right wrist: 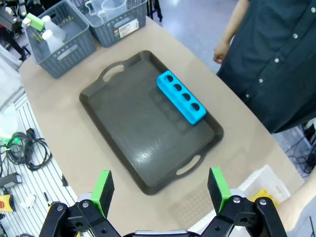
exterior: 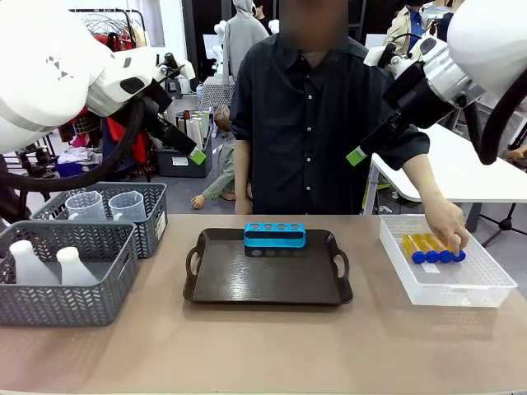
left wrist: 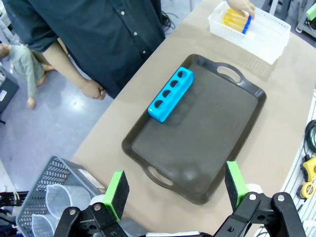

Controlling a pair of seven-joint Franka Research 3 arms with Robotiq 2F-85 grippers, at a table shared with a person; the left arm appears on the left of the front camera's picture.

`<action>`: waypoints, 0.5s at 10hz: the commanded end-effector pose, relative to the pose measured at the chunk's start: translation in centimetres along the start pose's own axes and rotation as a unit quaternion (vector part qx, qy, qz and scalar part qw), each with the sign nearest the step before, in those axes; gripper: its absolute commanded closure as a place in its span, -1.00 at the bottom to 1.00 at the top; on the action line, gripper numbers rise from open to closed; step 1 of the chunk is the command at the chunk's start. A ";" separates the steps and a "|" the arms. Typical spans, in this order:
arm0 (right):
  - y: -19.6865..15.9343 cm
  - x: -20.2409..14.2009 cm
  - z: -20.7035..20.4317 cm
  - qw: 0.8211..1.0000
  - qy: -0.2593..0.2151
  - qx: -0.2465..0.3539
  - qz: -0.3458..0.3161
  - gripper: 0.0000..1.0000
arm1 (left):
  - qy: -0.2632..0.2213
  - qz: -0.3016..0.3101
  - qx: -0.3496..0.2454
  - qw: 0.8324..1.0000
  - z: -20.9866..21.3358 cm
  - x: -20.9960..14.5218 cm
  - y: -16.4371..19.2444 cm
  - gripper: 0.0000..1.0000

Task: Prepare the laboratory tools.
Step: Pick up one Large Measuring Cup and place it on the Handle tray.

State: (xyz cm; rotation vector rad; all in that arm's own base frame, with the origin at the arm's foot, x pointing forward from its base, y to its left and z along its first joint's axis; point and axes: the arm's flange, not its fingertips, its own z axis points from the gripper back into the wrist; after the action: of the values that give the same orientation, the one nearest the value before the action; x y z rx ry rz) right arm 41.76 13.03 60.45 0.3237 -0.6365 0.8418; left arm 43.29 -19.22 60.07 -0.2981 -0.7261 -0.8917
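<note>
Flasks (exterior: 72, 265), two white ones, sit lower left of the front view in the near basket (exterior: 66, 309); beakers (exterior: 128, 206) stand in the second basket (exterior: 155, 226) just behind. Centre frame: dark tray (exterior: 268, 284) with blue rack (exterior: 274, 235) along its far edge, all four holes empty. Tubes (exterior: 432, 249) lie flat, side by side and touching, in the white bin (exterior: 449, 290) at right, caps toward the camera, and the person's hand (exterior: 449, 226) is on them. Left gripper (left wrist: 176, 187) and right gripper (right wrist: 160, 190) hang high at upper left and upper right, well above the table; wrist views show both sets of jaws spread wide with nothing between. My read: tubes-into-rack is the step in hand, not yet started on the robot side. To do it well: hold off until the hand is clear of the bin. Right arm looks nearer, so use it. Take one tube at a time, an outer one first, since neighbours touch and leave little finger room. Pinch the body just below the cap, lift straight, turn it cap-up, line up over a hole, lower vertically, let go only once seated. Risks: tube rolls or slips; bin wall blocks the approach.
</note>
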 end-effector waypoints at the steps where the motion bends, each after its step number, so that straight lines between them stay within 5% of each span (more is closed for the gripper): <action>1: 0.0 -0.1 0.0 1.000 -0.002 0.003 -0.001 -1.00 | -0.002 0.002 -0.001 1.000 0.2 -0.1 0.1 -1.00; 3: 0.0 -0.1 0.0 1.000 -0.002 0.003 -0.001 -1.00 | 0.000 0.000 0.000 1.000 0.0 0.0 0.0 -1.00; 5: 0.0 -0.1 0.0 1.000 -0.002 0.003 -0.001 -1.00 | 0.131 0.032 0.033 0.990 0.5 -0.8 2.4 -1.00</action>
State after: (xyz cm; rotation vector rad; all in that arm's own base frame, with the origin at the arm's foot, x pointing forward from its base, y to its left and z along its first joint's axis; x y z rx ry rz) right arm 41.76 13.03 60.44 0.3236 -0.6362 0.8418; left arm 44.00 -17.75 58.89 -0.2010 -0.6175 -0.8583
